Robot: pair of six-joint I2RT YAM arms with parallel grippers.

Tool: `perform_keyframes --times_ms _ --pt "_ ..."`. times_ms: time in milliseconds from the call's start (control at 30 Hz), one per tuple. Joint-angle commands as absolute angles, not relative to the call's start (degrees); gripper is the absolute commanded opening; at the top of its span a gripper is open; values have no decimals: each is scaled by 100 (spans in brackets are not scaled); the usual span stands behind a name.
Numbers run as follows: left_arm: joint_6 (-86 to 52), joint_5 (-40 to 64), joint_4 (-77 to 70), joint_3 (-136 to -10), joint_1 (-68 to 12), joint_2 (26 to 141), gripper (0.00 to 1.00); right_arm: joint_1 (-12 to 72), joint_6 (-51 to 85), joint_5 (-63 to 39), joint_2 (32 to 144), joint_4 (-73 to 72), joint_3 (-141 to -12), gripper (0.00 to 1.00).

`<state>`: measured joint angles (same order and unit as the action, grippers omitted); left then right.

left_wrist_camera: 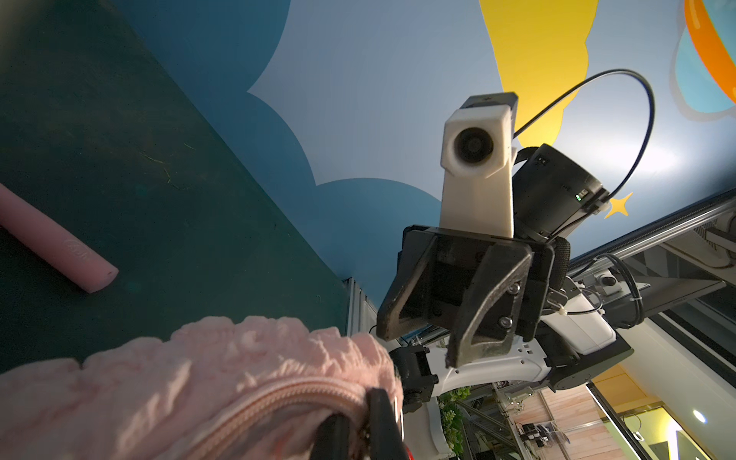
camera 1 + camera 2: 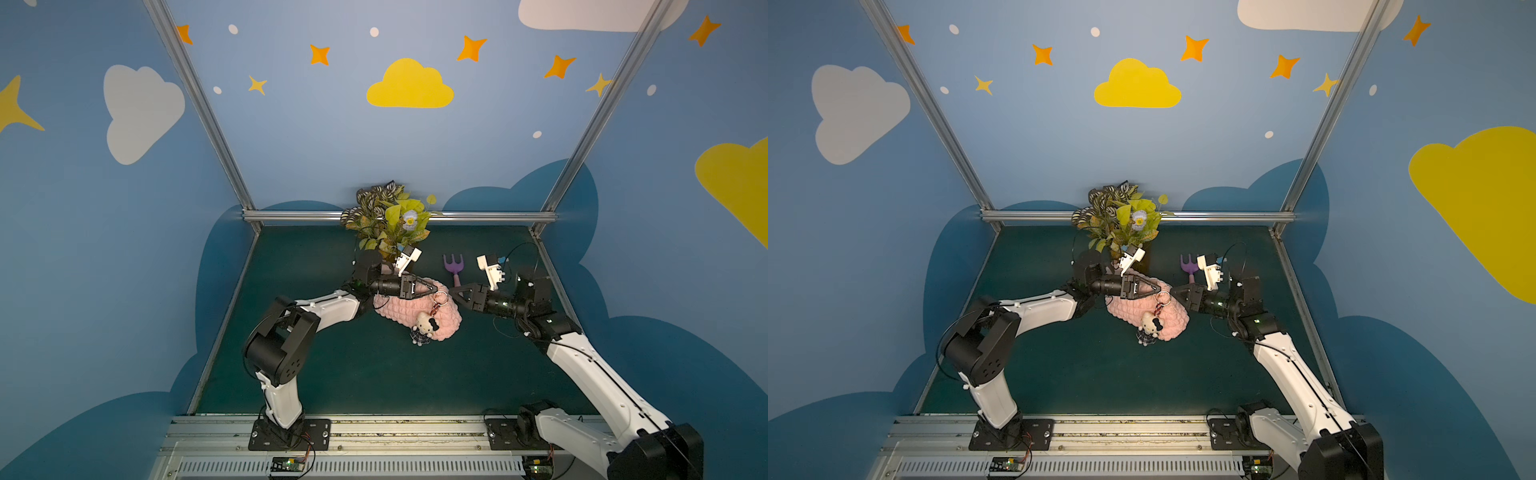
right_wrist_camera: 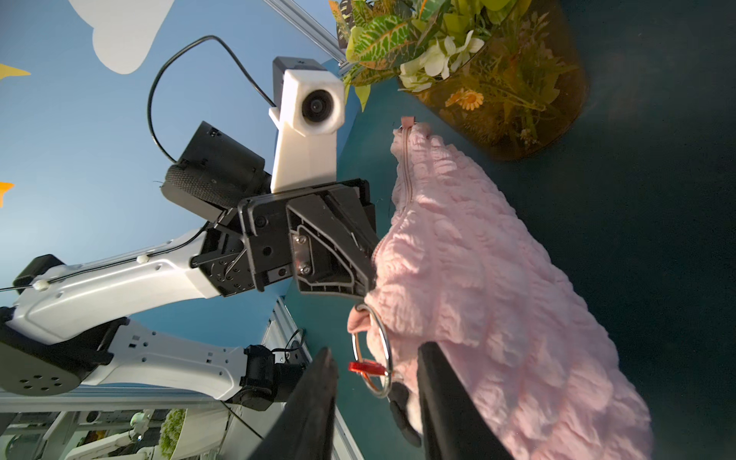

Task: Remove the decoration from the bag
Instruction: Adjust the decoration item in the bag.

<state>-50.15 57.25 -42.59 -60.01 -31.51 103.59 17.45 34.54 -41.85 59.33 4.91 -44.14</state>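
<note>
Nearest, the cat decoration (image 2: 424,325) dangles against the front of the bag (image 2: 448,322), which hangs tilted over the table (image 2: 332,365). I cannot tell whether the bag's low end rests on the table. Above the cat, a red clasp (image 3: 364,367) joins it to a ring (image 3: 377,394). The ring passes through a small pink loop (image 3: 355,320) at the bag's top corner.

The left gripper (image 2: 433,290) is clamped on the bag's zipper edge just beside that corner, holding it up. The right gripper (image 3: 378,354) comes in from the opposite side with its fingers apart, straddling the ring. A gap shows on both sides, so it grips nothing.

The step in hand looks like taking hold of the ring. The next move calls for closing squarely on the ring or clasp. The ring must then be worked off the loop while the left grip keeps the bag steady, since a straight tug would likely just drag the soft bag along.

Behind the grippers a fork (image 2: 453,266) lies on the table, and a vase (image 3: 517,99) of leaves stands at the back.

In the right wrist view a finger hides most of the cat. How the ring opens is too small to make out. In both top views the left fingertips sink into the bag's fold, and the right gripper covers the fork's handle end.
</note>
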Motion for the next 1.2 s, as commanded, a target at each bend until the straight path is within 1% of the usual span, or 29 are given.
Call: perform_keyframes --times_ms 0,500,567,733,800,900,933,1000,1067,1100,1133,1167 --pt "-4783 5897 -4353 -6214 -3125 10137 2 1766 3488 -4400 5805 330 -4394 36" --pt "-4781 5912 -4298 -6262 -3126 10079 2 2030 3393 -4508 6228 449 -4500 32" --pt "-4781 5914 -4298 -6273 -3121 10066 2 2060 3376 -4526 6260 432 -4500 31" --pt "-4757 5919 -4248 -6291 -3119 10060 2 2117 3371 -4535 6230 449 -4501 21" --pt "-4744 5928 -4224 -6308 -3124 10064 2 2117 3322 -4523 6182 515 -4500 15" --pt "-4629 5914 -4090 -6316 -3115 10039 2 2107 3241 -4496 6098 695 -4481 2" --pt "-4559 5888 -4004 -6319 -3113 10015 2 2116 3243 -4492 6077 706 -4460 0" --pt "-4398 5808 -3793 -6327 -3128 9956 2 2109 3222 -4504 6073 737 -4448 0" --pt "-4200 5673 -3501 -6328 -3114 9856 7 2109 3208 -4517 6085 747 -4446 0" --pt "-4120 5587 -3359 -6328 -3109 9799 13 2109 3200 -4512 6098 738 -4436 0" --pt "-4021 5503 -3207 -6322 -3107 9734 21 2109 3204 -4523 6100 722 -4427 0" --pt "-3947 5414 -3074 -6315 -3085 9654 27 2109 3226 -4528 6119 687 -4415 0"
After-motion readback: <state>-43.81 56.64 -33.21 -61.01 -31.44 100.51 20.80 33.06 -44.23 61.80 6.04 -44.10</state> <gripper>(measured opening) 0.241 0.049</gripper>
